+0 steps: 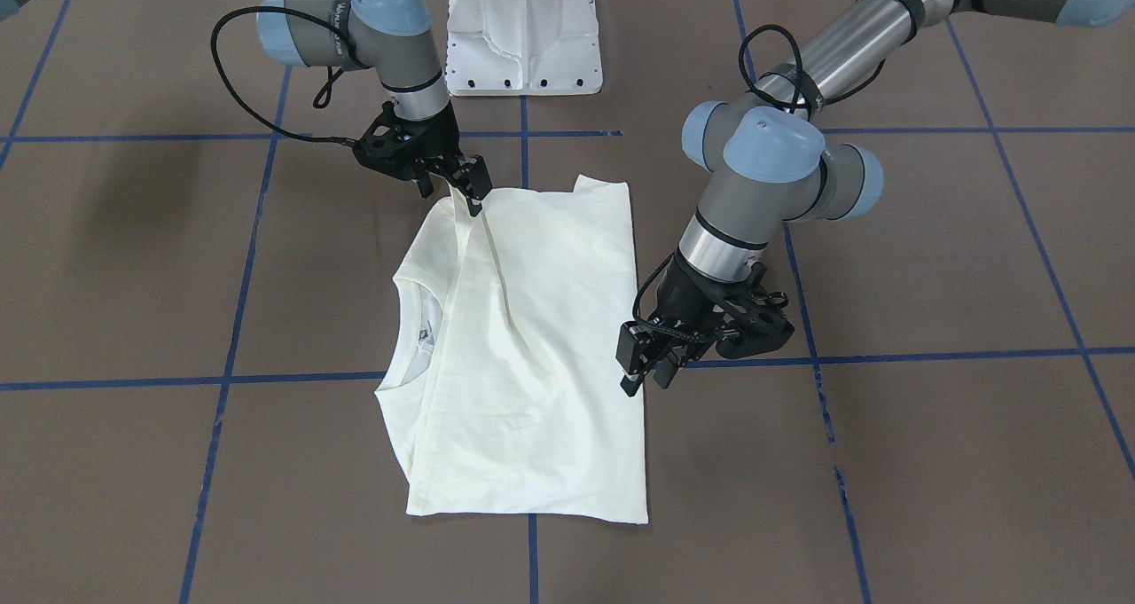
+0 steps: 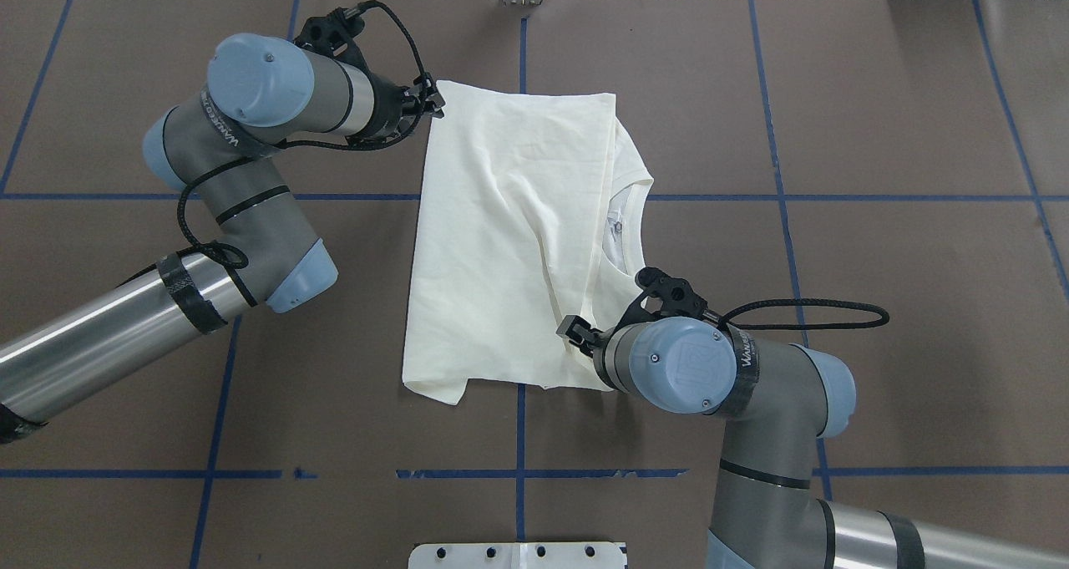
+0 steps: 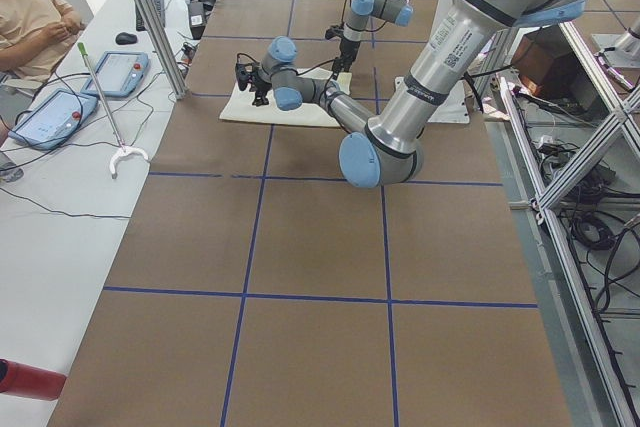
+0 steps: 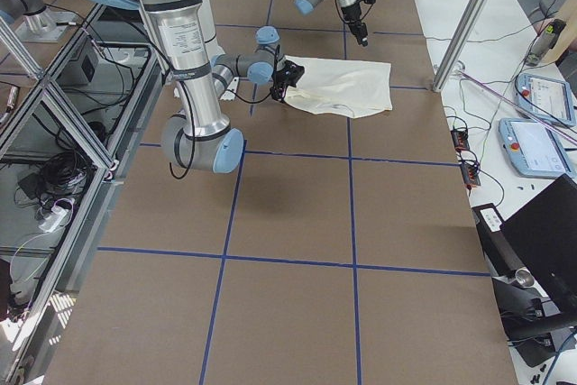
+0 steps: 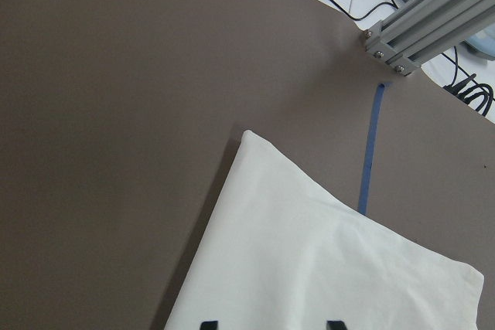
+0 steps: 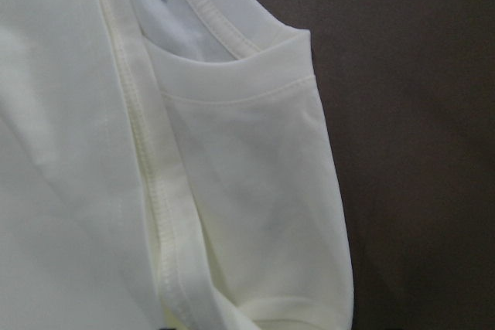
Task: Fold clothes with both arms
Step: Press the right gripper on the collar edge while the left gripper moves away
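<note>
The cream T-shirt (image 1: 532, 347) lies folded lengthwise on the brown table, its round neck (image 1: 417, 329) showing at one side; the print is hidden. It also shows in the overhead view (image 2: 501, 235). My right gripper (image 1: 474, 192) is open around a fold edge at the shirt's corner nearest the robot, and the cloth peaks up to it; the overhead view shows it too (image 2: 576, 333). My left gripper (image 1: 645, 378) is open and empty, hovering near one long side of the shirt. In the left wrist view its fingertips (image 5: 205, 324) stand apart above the cloth (image 5: 325, 260).
The white pedestal base (image 1: 523, 32) stands at the robot's side of the table. Blue tape lines (image 1: 532, 551) cross the brown surface. An aluminium frame post (image 5: 418, 28) stands beyond the shirt's far corner. An operator (image 3: 30, 17) sits at a side table with tablets.
</note>
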Robot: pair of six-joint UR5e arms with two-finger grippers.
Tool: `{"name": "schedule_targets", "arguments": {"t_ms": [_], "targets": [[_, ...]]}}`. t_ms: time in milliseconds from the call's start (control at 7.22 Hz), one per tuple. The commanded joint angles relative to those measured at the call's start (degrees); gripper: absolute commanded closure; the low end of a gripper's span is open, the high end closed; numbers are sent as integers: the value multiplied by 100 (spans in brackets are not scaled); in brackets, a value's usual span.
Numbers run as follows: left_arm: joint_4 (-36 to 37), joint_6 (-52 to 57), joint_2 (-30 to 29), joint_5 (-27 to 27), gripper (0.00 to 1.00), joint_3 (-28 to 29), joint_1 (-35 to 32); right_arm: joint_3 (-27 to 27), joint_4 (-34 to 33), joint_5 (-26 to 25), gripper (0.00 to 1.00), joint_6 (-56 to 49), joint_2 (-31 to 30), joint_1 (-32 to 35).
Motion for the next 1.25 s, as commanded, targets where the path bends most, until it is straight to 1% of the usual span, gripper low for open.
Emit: {"name": "schedule_targets", "arguments": {"t_ms": [0, 139, 277, 693, 831, 970, 1108], "targets": [[0, -10, -6, -1, 43, -19, 0, -36, -3, -1, 39, 13, 8, -20], [0, -10, -6, -1, 43, -54, 0, -27, -3, -1, 75, 5, -10, -19], [0, -10, -6, -1, 43, -71, 0, -19, -3, 34, 100, -13, -10, -19], [0, -10, -6, -1, 43, -71, 9, 86, -20, 61, 100, -39, -27, 24], [0, -19, -15, -10, 43, -89, 35, 261, -64, 69, 100, -39, -62, 51], [9, -141, 11, -18, 43, -307, 261, 576, -81, 78, 100, -39, -228, 60], [191, -707, 255, -1, 44, -753, 551, 779, -82, 104, 100, -39, -325, 60]]}}
